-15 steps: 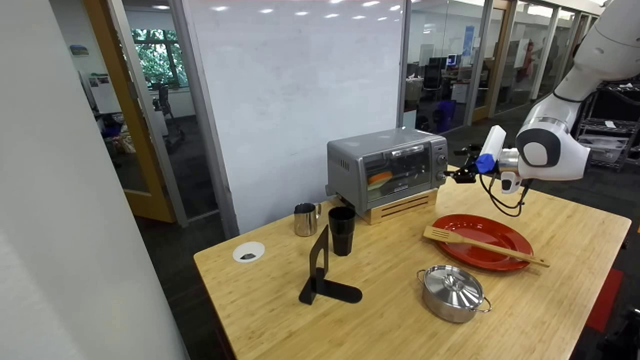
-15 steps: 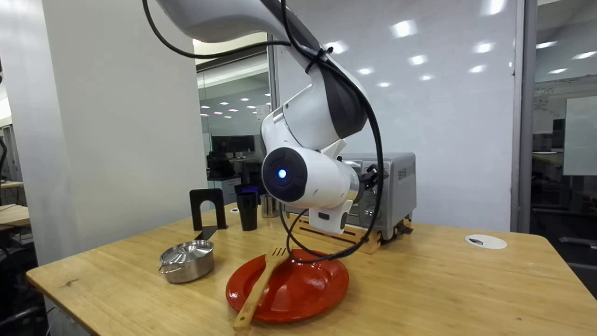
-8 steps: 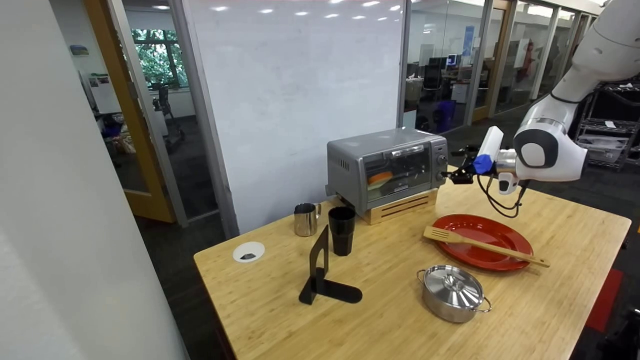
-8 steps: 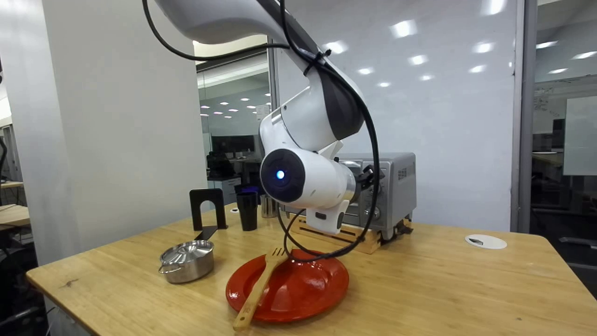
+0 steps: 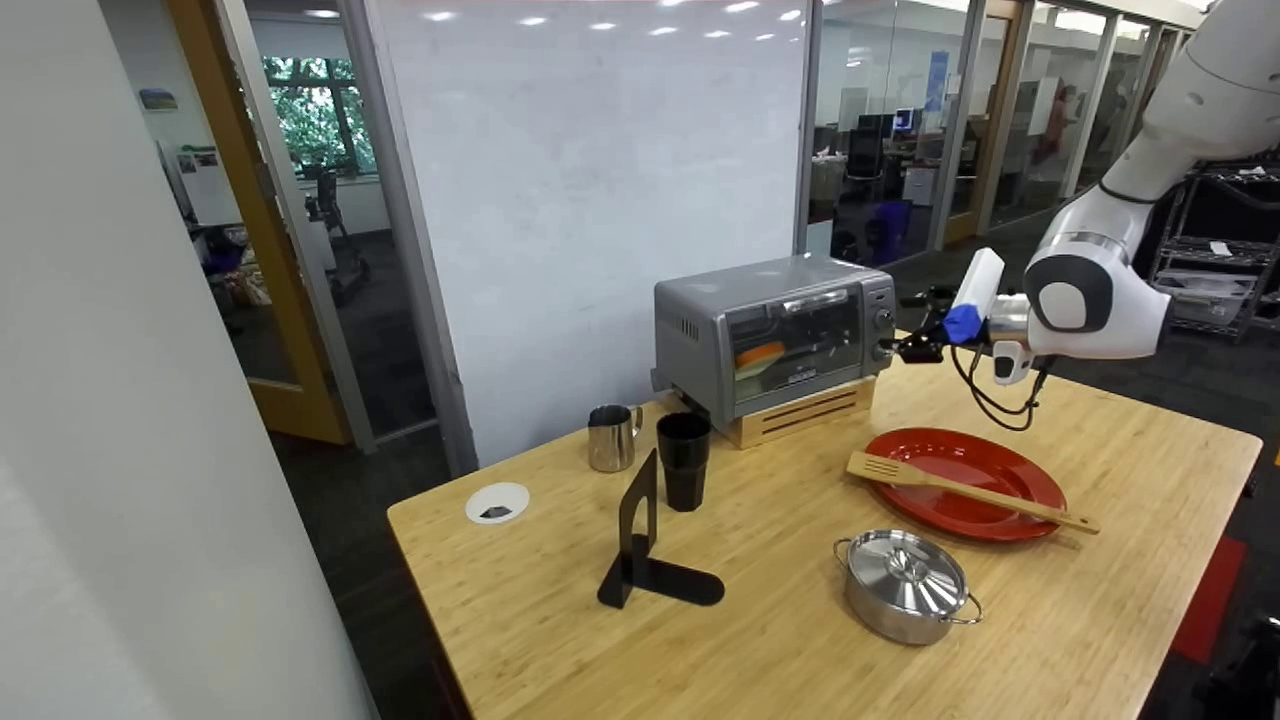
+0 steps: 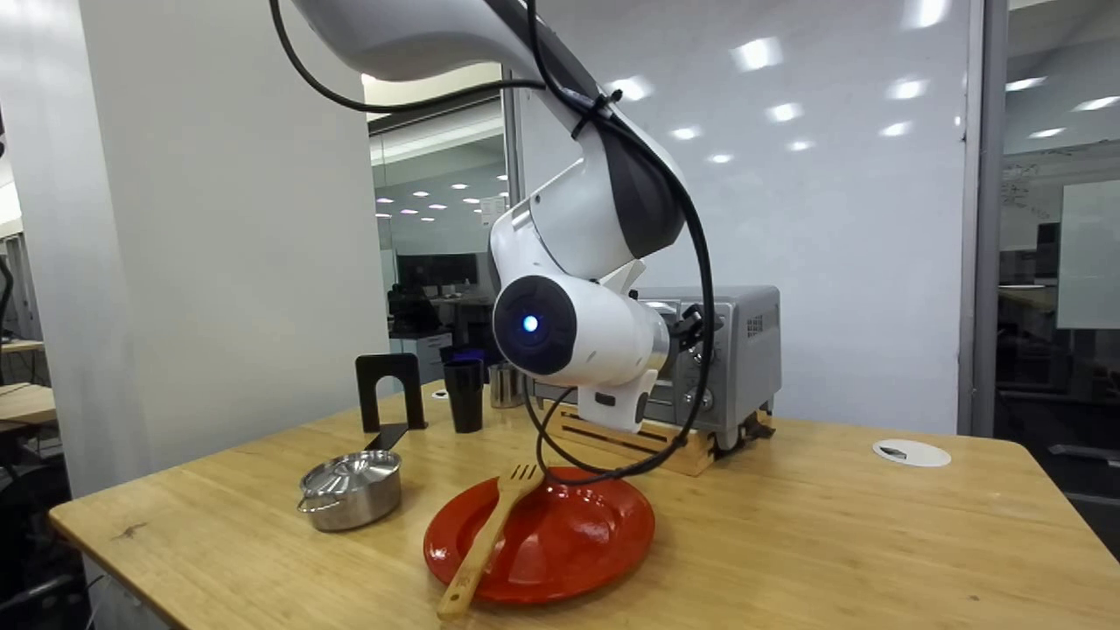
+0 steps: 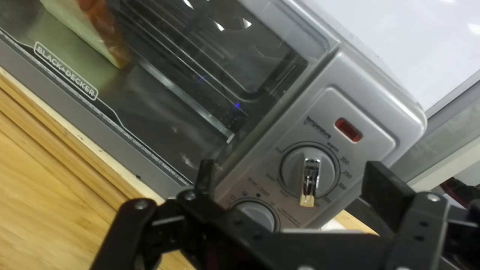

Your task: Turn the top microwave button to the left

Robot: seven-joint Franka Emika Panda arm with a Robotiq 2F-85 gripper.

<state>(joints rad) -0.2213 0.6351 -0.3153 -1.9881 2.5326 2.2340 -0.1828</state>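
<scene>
The microwave is a grey toaster oven (image 5: 700, 285), also in the other views (image 6: 757, 350) (image 7: 378, 101). Its top button is a round grey temperature knob (image 7: 292, 168) with a chrome-and-cream grip bar, pointing down in the wrist view; it also shows in an exterior view (image 5: 884, 319). A lower knob (image 7: 258, 214) is partly hidden by my gripper. My gripper (image 7: 290, 174) is open, with one finger on each side of the top knob in the wrist view. In both exterior views it (image 5: 903, 325) (image 6: 700, 328) is close to the control panel. Contact cannot be told.
The oven stands on a wooden riser (image 5: 800, 412). A red plate (image 5: 965, 455) with a wooden spatula (image 5: 900, 472) lies below the arm. A lidded pot (image 5: 905, 590), black cup (image 5: 684, 465), metal pitcher (image 5: 610, 440) and black bookend (image 5: 640, 540) stand on the table. Cables hang under the wrist.
My gripper has moved a little toward the oven's control panel. It stays open. The knobs and tabletop objects show no visible change.
</scene>
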